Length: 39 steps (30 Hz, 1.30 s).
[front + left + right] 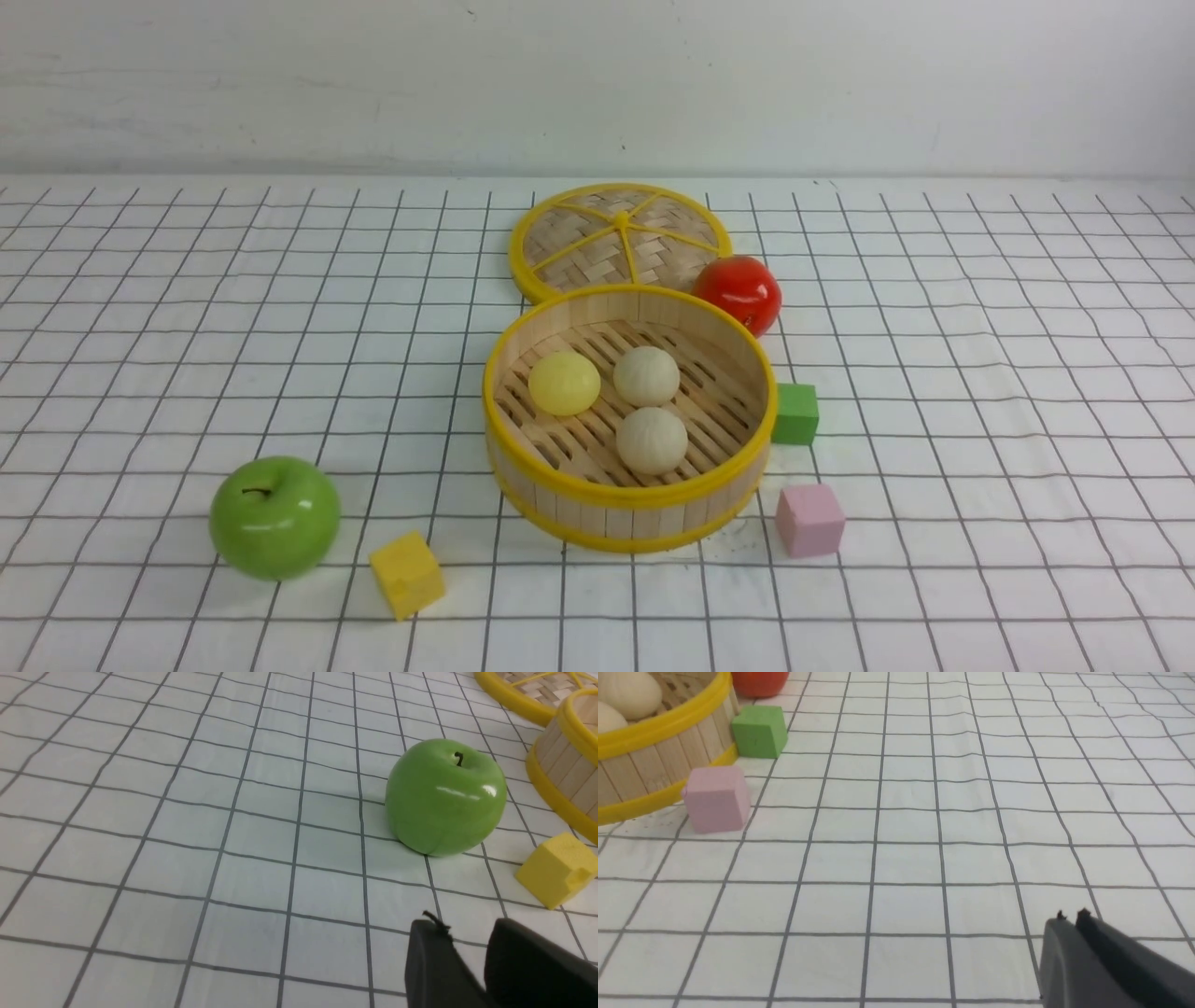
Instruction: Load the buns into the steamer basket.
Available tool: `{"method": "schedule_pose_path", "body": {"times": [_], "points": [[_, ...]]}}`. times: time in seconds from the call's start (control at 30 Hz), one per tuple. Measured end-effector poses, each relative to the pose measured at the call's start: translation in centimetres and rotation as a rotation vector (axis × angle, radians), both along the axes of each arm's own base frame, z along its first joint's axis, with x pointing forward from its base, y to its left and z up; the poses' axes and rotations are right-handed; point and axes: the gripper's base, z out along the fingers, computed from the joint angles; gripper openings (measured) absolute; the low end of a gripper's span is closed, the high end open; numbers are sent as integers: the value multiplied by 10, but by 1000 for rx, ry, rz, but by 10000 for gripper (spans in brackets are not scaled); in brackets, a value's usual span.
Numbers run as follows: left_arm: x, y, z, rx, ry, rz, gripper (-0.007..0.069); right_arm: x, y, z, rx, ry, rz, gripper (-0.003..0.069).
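Observation:
The steamer basket [607, 515] stands in the middle of the table. All three buns lie on its slatted floor: the pale yellow one [564, 384] and two beige ones [646, 375] [652, 440]. The right wrist view shows the basket wall [644, 765] and two beige buns [626, 690] [606, 718]. The left wrist view shows a piece of the basket [567, 765]. My left gripper [467, 926] hangs empty over the cloth near the apple, jaws a little apart. My right gripper [1070, 917] is shut and empty, well away from the basket. Neither gripper shows in the front view.
The flat woven lid [621, 238] lies behind the basket, with a red tomato [739, 292] beside it. A green apple [274, 516] and yellow cube [407, 573] sit front left. A green cube [794, 413] and pink cube [809, 520] sit right of the basket.

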Motion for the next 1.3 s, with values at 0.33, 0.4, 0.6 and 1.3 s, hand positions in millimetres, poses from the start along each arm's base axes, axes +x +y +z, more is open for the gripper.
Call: {"method": "schedule_pose_path", "body": {"times": [0.33,0.4,0.6,1.3], "points": [[0,0,0,0,1,0,183,0,0,0,0,0,0,48],[0,0,0,0,1,0,182,0,0,0,0,-1,0,51],[0,0,0,0,1,0,183,0,0,0,0,-2,0,57],[0,-1,0,0,1,-17,207,0,0,0,-11,-4,3,86]]}}
